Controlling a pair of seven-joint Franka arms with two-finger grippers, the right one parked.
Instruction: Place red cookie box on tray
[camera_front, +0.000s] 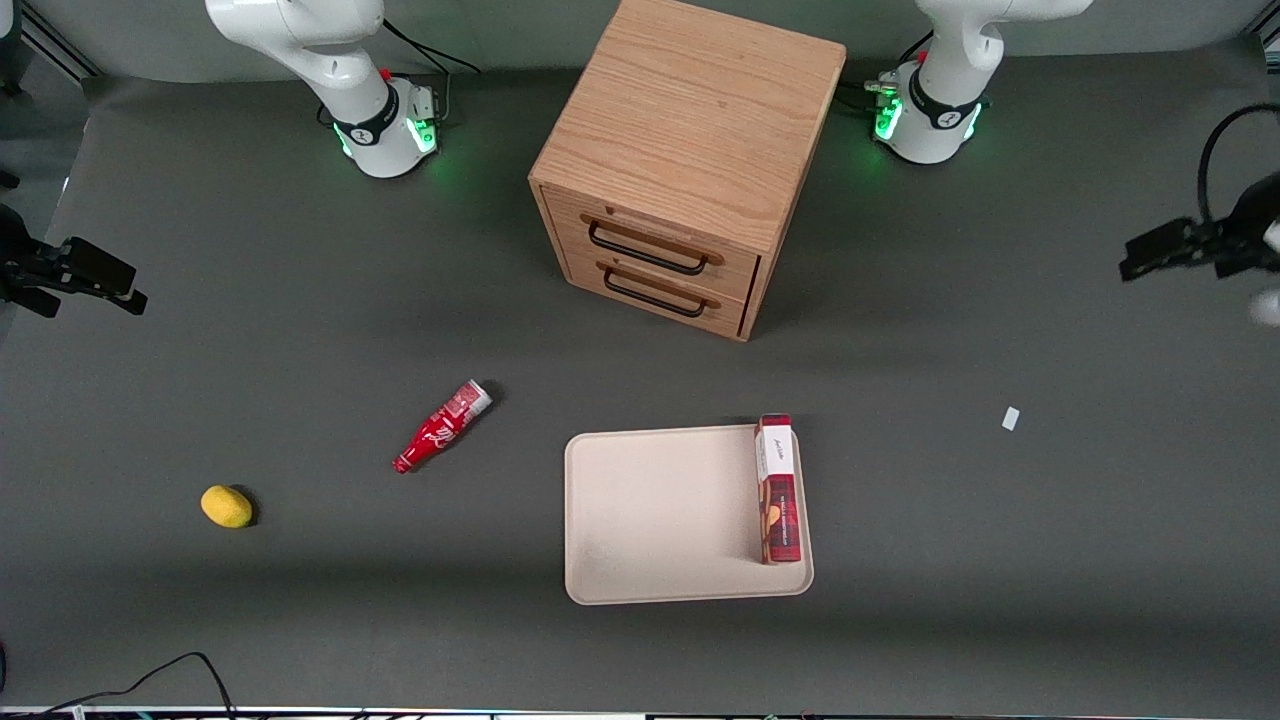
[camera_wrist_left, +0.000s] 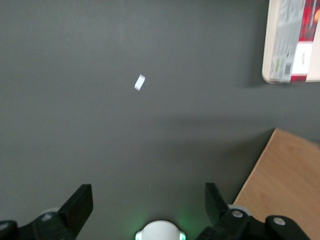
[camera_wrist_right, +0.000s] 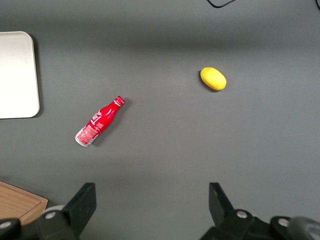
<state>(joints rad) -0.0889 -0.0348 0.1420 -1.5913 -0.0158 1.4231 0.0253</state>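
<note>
Your hand (camera_wrist_left: 148, 206) hangs wide apart and holds nothing, high over bare desk (camera_front: 1000, 560) at the working arm's end. The red cookie box (camera_front: 778, 488) is well apart from your hand, toward the parked arm's end: it stands on its long edge on the tray (camera_front: 660, 515), along the tray's edge nearest your hand, one end poking just over the rim. A small white scrap (camera_front: 1010, 418) lies on the desk between your hand and the tray, nearer the front camera than your hand. The wooden drawer cabinet (camera_front: 680, 165) sits near the tray. Red soda bottle (camera_front: 441, 426) and yellow lemon (camera_front: 226, 506) lie farthest from your hand.
</note>
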